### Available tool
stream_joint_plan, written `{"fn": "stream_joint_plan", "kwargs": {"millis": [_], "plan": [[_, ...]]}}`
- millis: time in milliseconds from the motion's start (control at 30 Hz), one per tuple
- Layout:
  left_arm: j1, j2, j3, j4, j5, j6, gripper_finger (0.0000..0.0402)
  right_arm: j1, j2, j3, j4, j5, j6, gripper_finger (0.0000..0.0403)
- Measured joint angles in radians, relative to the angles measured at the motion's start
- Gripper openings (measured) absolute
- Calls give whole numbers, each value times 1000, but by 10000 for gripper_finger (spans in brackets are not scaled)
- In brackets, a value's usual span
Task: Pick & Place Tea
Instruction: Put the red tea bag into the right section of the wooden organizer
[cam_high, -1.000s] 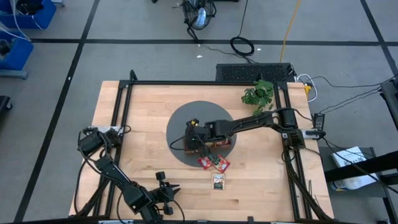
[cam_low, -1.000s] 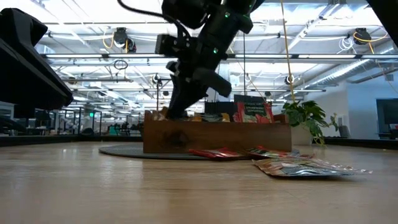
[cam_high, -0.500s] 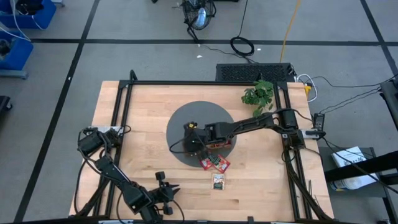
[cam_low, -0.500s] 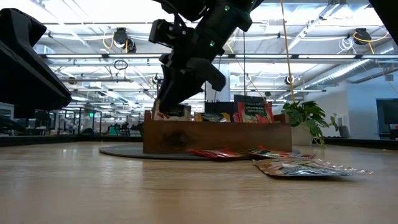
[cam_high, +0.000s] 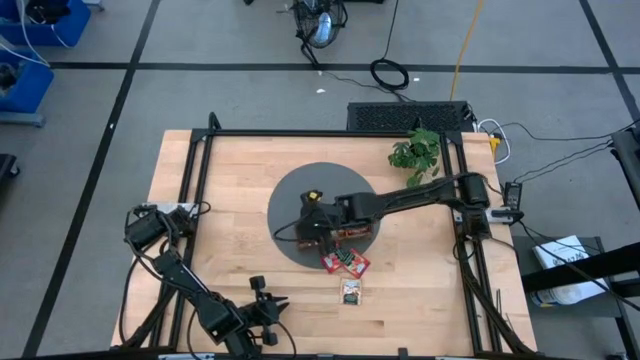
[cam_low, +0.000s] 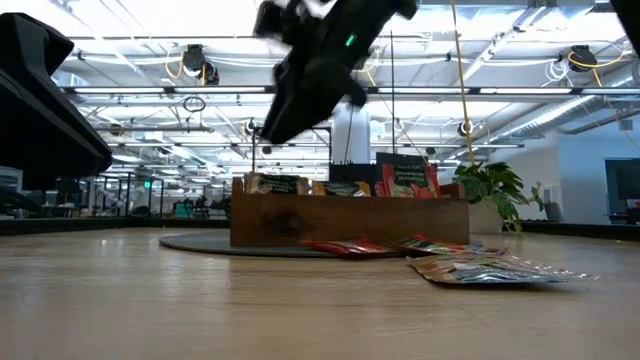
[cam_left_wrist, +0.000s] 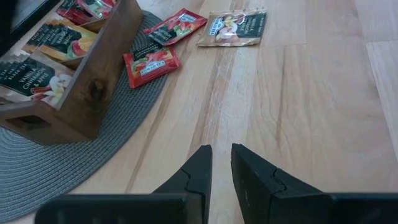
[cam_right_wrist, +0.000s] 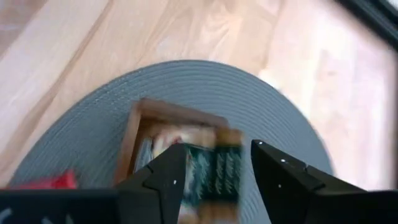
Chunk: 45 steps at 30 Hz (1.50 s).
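High view first: poised over the left end of the wooden tray (cam_low: 350, 220) on the round grey mat (cam_high: 290, 205), right jaws spread apart, nothing between them. Parked at the near-left corner of the desk (cam_high: 230, 180), left jaws almost together, only a slit between, holding nothing. Filed upright in the tray, several tea sachets (cam_low: 404, 180); flat and loose, two red sachets (cam_high: 340, 262) on the mat's near edge, a pale sachet (cam_high: 350, 291) nearer on bare wood. From the right jaws, just nearward and slightly right; long axes slanted across the desk; right arm (cam_high: 420, 195) much closer than left.
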Motion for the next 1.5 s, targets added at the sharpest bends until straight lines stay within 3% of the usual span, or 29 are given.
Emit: {"fn": "stream_joint_plan", "kwargs": {"millis": [200,333,433,533,600,700,900,1100,1233,1500], "plan": [[0,0,0,-10,0,-7,67,17,-214,0,-303,71,132,158],[0,0,0,-3,0,-15,67,34,-407,-96,-424,2,304,127],[10,1,-1,71,-27,17,67,112,-565,-294,-299,-7,354,87],[52,1,-1,238,-46,149,67,202,-709,-532,-107,-9,403,40],[101,1,-1,361,41,273,67,257,-779,-690,58,1,436,13],[183,1,-1,484,224,391,67,325,-835,-912,308,-3,457,9],[303,1,-1,564,311,498,67,380,-854,-1185,724,20,469,11],[358,1,-1,568,352,601,67,384,-815,-1329,1024,20,432,1],[377,1,-1,563,357,658,67,384,-782,-1335,1087,21,381,2],[388,27,0,540,427,545,67,384,-582,-1236,1102,19,283,1]]}}
